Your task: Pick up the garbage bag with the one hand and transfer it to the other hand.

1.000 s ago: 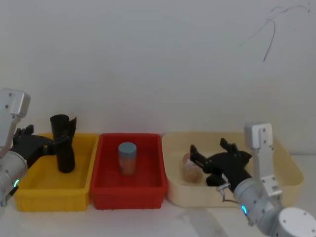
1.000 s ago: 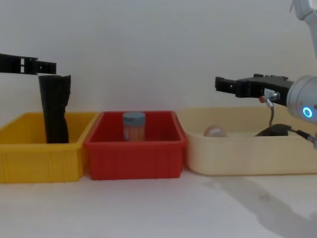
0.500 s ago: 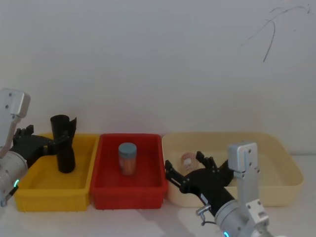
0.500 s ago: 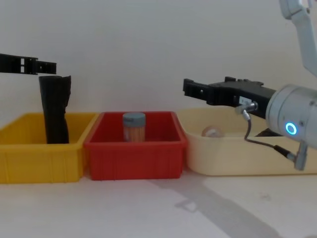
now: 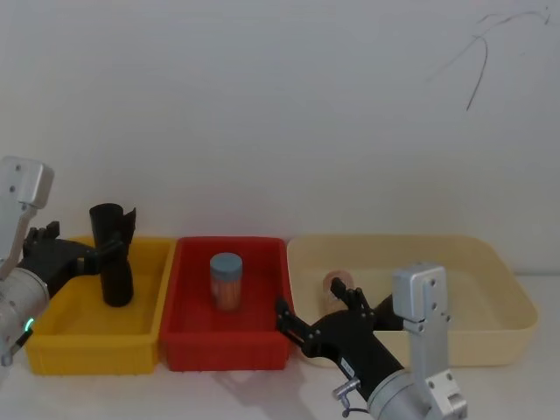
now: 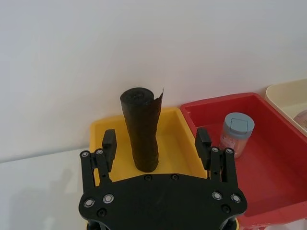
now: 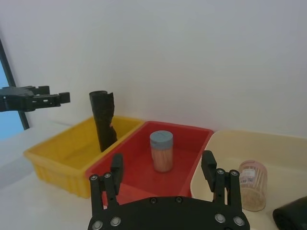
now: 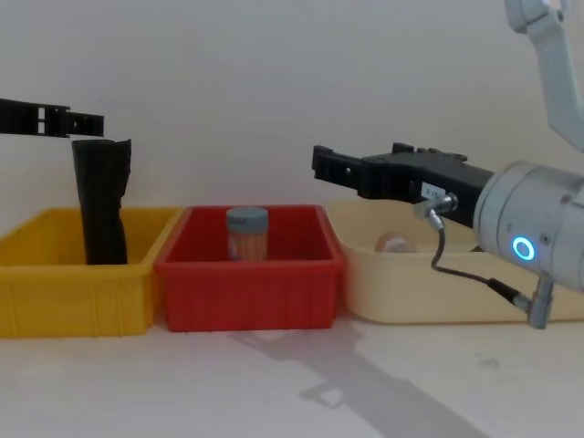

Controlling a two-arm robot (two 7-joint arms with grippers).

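Observation:
A matt black roll (image 5: 114, 255) with a ragged top stands upright in the yellow bin (image 5: 92, 350). My left gripper (image 6: 156, 139), on the teal-ringed arm, is open, its fingers still short of the roll. My right gripper (image 7: 162, 164), on the blue-ringed arm, is open and empty, hovering above the seam between the red bin (image 8: 246, 287) and the cream bin (image 8: 411, 292). A glossy black rounded piece (image 7: 290, 218) lies in the cream bin; I cannot tell whether it is the garbage bag.
A jar with a blue lid (image 5: 226, 280) stands in the red bin. A pale pink jar (image 7: 252, 184) lies on its side in the cream bin. A white wall rises close behind the three bins, and bare white table lies in front of them.
My right arm has swung left, from over the cream bin to its edge beside the red bin. The left gripper and the black roll have not moved.

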